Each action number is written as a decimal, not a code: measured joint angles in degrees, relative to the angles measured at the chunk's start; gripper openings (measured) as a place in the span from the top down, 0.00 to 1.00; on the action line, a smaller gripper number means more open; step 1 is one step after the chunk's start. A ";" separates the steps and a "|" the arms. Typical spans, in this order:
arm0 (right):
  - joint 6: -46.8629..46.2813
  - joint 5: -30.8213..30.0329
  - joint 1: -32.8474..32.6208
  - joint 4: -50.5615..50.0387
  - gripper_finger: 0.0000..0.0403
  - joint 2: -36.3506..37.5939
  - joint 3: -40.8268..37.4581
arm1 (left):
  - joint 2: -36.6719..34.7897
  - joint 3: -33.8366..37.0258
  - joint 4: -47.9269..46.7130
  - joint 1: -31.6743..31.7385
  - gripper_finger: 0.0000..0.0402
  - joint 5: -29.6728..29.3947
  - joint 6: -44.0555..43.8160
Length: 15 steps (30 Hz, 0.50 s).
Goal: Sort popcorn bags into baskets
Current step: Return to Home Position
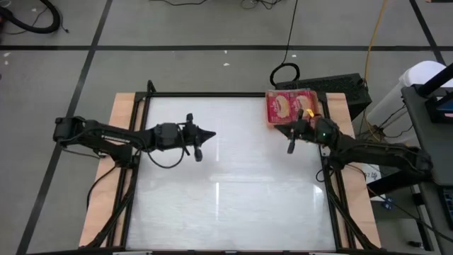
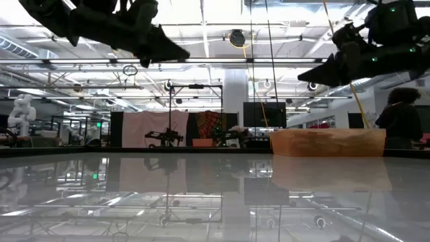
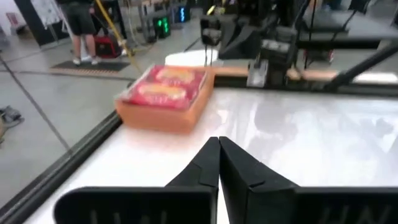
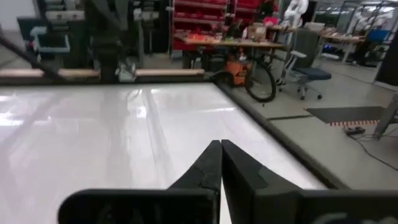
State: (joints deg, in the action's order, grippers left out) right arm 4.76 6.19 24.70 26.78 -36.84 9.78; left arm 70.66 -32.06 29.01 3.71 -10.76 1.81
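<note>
**Entry: filled tray, both arms raised (hazards on withdrawal)**

**Stock.** Popcorn bags (image 1: pixel 287 105): red packets, picture face up, laid flat side by side in the orange tray (image 3: pixel 163 119). They lie within the low wall, and the number of bags cannot be told. The tray sits at the bench (image 1: pixel 226 198) corner, top right in the high view.

**Left hand** (image 1: pixel 200 140): fingers pressed together, holding nothing. It is raised over the left-centre of the bench, well apart from the tray.

**Right hand** (image 1: pixel 291 144): fingers pressed together, empty and raised. It is just beside the tray's inner side.

**Hazards, as judged:**
- The right arm is the chief risk. If it swings or dips beside the tray, it could clip the wall or the top packets.
- The packets sit flat within the tray's walls, but a knock to the tray might still send bags sliding onto the bench or over its edge.
- The left arm poses little risk, with no bags near it.
</note>
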 joint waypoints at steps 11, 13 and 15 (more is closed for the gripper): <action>0.44 -10.91 -13.05 -0.03 1.00 0.74 -4.28 | 0.09 9.99 12.98 -3.97 0.99 -4.93 0.53; 0.43 -10.95 -14.75 -0.02 1.00 0.99 -4.64 | 0.09 12.49 16.45 -3.99 0.99 -5.24 -0.39; 0.29 -10.90 -16.43 0.01 1.00 1.58 -4.97 | 0.10 14.45 19.76 -4.35 0.99 -5.76 -0.56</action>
State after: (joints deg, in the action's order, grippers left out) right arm 5.05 -4.71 8.27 26.79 -35.26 4.81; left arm 70.76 -17.61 48.78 -0.63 -16.52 1.25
